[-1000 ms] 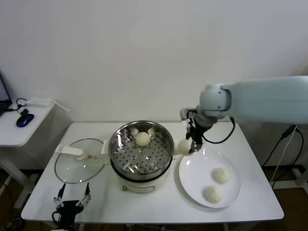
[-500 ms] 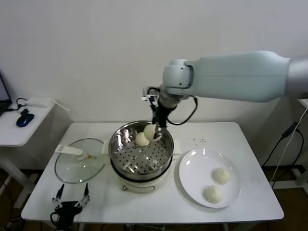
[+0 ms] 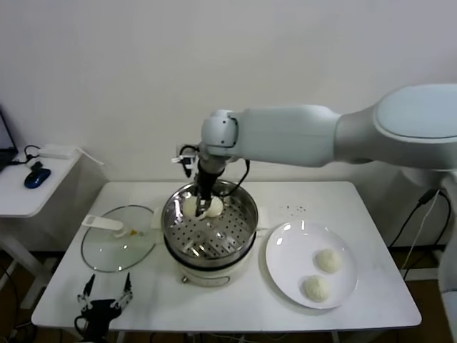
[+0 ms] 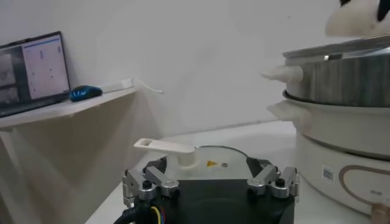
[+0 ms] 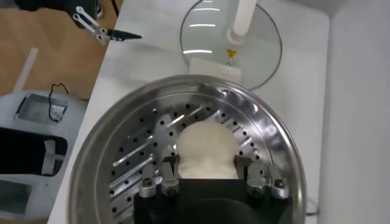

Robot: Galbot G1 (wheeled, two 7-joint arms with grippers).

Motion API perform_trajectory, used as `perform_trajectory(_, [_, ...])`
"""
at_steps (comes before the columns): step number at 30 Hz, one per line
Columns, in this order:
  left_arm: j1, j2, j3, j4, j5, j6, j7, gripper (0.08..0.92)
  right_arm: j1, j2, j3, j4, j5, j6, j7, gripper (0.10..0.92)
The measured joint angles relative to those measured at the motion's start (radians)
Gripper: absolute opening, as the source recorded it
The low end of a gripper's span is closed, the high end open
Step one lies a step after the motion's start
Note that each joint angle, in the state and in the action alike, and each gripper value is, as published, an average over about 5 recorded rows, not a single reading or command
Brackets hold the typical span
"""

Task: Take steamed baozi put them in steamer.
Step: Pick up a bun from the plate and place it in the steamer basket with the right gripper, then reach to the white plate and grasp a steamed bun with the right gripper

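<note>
The steamer (image 3: 235, 239) stands mid-table, and its perforated tray shows in the right wrist view (image 5: 140, 152). My right gripper (image 3: 203, 201) reaches into its far side, shut on a baozi (image 5: 206, 149) just above the tray. In the head view the held baozi (image 3: 191, 206) sits close beside another baozi (image 3: 215, 208) lying on the tray. Two more baozi (image 3: 328, 260) (image 3: 317, 288) lie on the white plate (image 3: 285, 261). My left gripper (image 3: 107, 293) is parked, open and empty, at the table's front left edge.
The glass lid (image 3: 118, 246) lies flat left of the steamer and shows in the left wrist view (image 4: 204, 159) just beyond my left gripper (image 4: 210, 182). The steamer's base (image 4: 341, 137) is beneath its tray. A side table with a blue mouse (image 3: 36, 177) stands far left.
My right gripper has carried the baozi from beside the plate, over the steamer's far rim, and down to the left next to the baozi lying in the tray. The left arm has not moved.
</note>
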Motion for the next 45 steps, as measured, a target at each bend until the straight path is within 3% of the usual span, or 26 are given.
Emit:
perform_trajectory(12, [-0.013, 0.000, -0.001, 0.013, -0.002, -0.001, -0.002, 0.823, -0.097, 0.051, 0.015, -0.079, -0.035, 0.001, 0.015, 0.621])
perform_trajectory(15, [-0.015, 0.001, 0.000, 0.013, -0.002, -0.001, -0.002, 0.823, -0.106, 0.055, 0.018, -0.089, -0.041, 0.001, 0.024, 0.657])
perform_trajectory(20, [-0.015, 0.001, -0.001, 0.013, -0.002, -0.001, -0.002, 0.823, -0.104, 0.046, 0.022, -0.089, -0.040, 0.004, 0.027, 0.784])
perform_trajectory(24, [-0.015, 0.001, 0.000, 0.012, -0.001, -0.001, -0.002, 0.823, -0.083, 0.024, 0.018, -0.069, -0.028, 0.011, 0.021, 0.819])
perform_trajectory(35, [-0.010, -0.002, 0.004, 0.005, 0.006, 0.000, -0.002, 0.823, 0.090, -0.166, -0.091, 0.139, 0.000, 0.064, -0.042, 0.823])
perform_trajectory(45, [-0.005, -0.013, 0.011, 0.014, 0.018, -0.010, -0.003, 0.823, 0.233, -0.433, -0.301, 0.379, -0.121, 0.138, -0.101, 0.823])
